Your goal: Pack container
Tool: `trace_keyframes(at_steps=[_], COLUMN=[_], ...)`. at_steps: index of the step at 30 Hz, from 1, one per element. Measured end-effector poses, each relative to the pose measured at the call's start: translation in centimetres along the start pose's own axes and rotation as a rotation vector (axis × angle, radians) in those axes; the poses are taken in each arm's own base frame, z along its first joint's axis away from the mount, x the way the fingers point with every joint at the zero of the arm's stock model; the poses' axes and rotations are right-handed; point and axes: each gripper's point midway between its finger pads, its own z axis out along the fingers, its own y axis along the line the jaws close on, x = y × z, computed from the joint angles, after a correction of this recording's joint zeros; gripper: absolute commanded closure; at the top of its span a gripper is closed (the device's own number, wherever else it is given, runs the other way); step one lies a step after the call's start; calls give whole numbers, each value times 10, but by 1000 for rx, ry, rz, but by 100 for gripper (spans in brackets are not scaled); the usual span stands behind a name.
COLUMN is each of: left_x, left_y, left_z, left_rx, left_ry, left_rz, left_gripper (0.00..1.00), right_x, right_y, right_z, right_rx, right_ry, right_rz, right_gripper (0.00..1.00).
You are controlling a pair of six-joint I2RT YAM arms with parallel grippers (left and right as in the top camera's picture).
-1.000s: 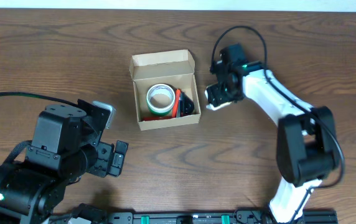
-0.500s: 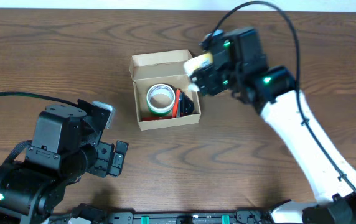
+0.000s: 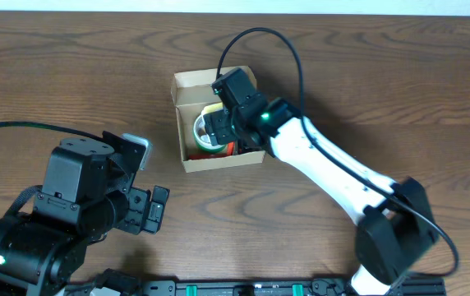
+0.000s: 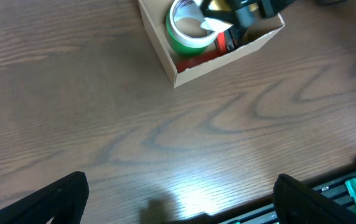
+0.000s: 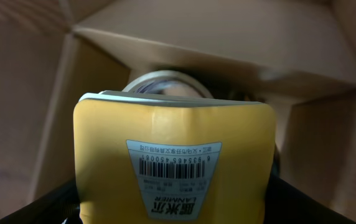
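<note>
My right hand (image 3: 218,123) clasps a flat yellow barcode-labelled packet (image 5: 175,155) over the open tan cardboard box (image 3: 216,80); my left hand (image 4: 181,194) gapes.

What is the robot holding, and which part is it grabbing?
The right tool pinches a yellow packet by its lower end, over the container. The left tool holds nothing.
</note>
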Motion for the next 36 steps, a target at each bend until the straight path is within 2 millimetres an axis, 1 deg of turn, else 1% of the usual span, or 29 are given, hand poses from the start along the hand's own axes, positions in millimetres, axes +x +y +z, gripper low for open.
trace_keyframes(at_steps=[1, 5, 8, 11, 12, 15, 17, 19, 28, 30, 32, 34, 36], left_x=[0, 0, 0, 0, 0, 0, 0, 0, 0, 0, 0, 0, 0], left_y=[0, 0, 0, 0, 0, 0, 0, 0, 0, 0, 0, 0, 0], left_z=[0, 0, 0, 0, 0, 0, 0, 0, 0, 0, 0, 0, 0], left_rx=[0, 0, 0, 0, 0, 0, 0, 0, 0, 0, 0, 0, 0], left_ry=[0, 0, 0, 0, 0, 0, 0, 0, 0, 0, 0, 0, 0], left_rz=[0, 0, 0, 0, 0, 0, 0, 0, 0, 0, 0, 0, 0], left_gripper=[5, 5, 5, 5, 5, 5, 5, 5, 5, 5, 5, 5, 5], right_x=[0, 1, 3, -1, -1, -1, -1, -1, 1, 1, -2, -10, -23], right_y=[0, 2, 7, 14, 17, 22, 24, 24, 24, 23, 24, 28, 32], right_z=[7, 26, 32, 33, 33, 34, 34, 34, 34, 32, 24, 8, -20], right_rx=[4, 13, 11, -3, -8, -16, -18, -19, -16, -15, -20, -35, -58], right_ry=[-1, -4, -3, -25, -31, -35, -37, -37, -32, -30, -40, -74, -129], right_rz=[6, 19, 15, 9, 5, 7, 7, 10, 12, 12, 13, 10, -7], right_gripper=[25, 25, 25, 25, 23, 10, 7, 1, 1, 1, 1, 1, 1])
